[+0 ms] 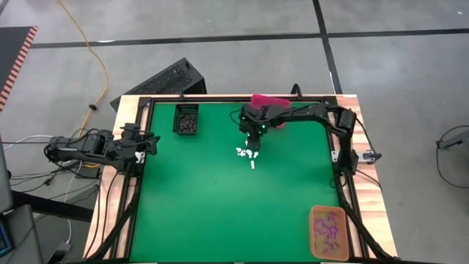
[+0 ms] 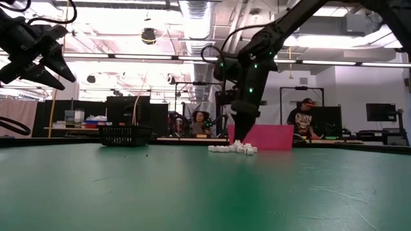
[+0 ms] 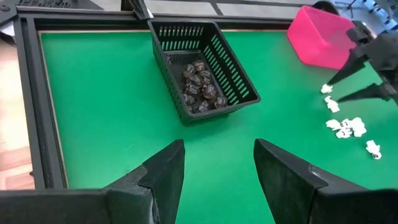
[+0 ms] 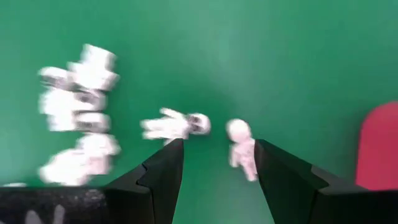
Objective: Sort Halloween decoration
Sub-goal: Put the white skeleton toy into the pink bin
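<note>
White trinkets lie in a loose cluster on the green mat [image 1: 247,154] [image 2: 232,149] [image 3: 345,124] [image 4: 78,118]. My right gripper [image 1: 253,144] [image 2: 240,138] [image 4: 219,163] is open and points down over the cluster's far edge. One white figure [image 4: 241,149] lies between its fingertips and another [image 4: 177,124] just beyond them. Dark trinkets [image 3: 200,87] fill the black basket [image 1: 186,119]. Purple ones [image 1: 328,227] lie in the orange bin. My left gripper [image 1: 150,143] [image 3: 219,162] waits open, raised, at the table's left edge. My right gripper comes from above, pointing down, with the small white figure [image 4: 244,155] lying on the mat close against the inner side of one finger [image 4: 273,174]. I cannot tell whether the finger touches it.
The pink bin [image 1: 267,100] [image 2: 266,136] [image 4: 379,149] stands just behind my right gripper at the far edge. The black basket [image 3: 205,68] sits far left, the orange bin [image 1: 314,220] near right. A black frame [image 1: 139,176] rims the mat. People sit in the room behind.
</note>
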### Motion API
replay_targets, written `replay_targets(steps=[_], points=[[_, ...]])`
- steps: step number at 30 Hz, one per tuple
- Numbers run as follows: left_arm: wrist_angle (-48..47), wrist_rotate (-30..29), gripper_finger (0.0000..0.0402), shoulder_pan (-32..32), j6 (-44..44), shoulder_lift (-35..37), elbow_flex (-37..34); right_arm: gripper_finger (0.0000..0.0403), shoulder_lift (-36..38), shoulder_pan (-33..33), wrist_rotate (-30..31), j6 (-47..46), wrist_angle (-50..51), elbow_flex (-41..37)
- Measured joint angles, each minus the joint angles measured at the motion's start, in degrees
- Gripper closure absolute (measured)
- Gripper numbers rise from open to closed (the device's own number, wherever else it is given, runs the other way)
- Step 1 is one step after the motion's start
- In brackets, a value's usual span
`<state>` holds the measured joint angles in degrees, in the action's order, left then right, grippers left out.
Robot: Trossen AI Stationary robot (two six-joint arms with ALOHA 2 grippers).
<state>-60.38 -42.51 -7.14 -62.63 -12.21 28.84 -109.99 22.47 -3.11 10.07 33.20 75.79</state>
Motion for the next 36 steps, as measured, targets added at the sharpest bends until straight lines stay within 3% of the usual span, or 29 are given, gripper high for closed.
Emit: replay_targets(steps=[10,23,28,36], points=[[-0.26,-0.25,0.0219,0.00,-0.15,-0.02,0.00,0.0194,-2.45,0.84,1.46,-1.36,0.72,0.15],[-0.22,-0.32,0.0219,0.00,-0.15,-0.02,-0.02,0.0378,-2.46,-0.04,1.49,-5.55,2.72,0.22],[-0.20,-0.36,0.0219,0.00,-0.17,-0.02,-0.01,0.0380,-2.10,-0.95,1.73,-7.06,3.92,1.11],[-0.20,-0.24,0.0219,0.00,-0.17,-0.02,0.00,0.0380,-2.28,-1.76,1.81,-7.06,12.36,10.57]])
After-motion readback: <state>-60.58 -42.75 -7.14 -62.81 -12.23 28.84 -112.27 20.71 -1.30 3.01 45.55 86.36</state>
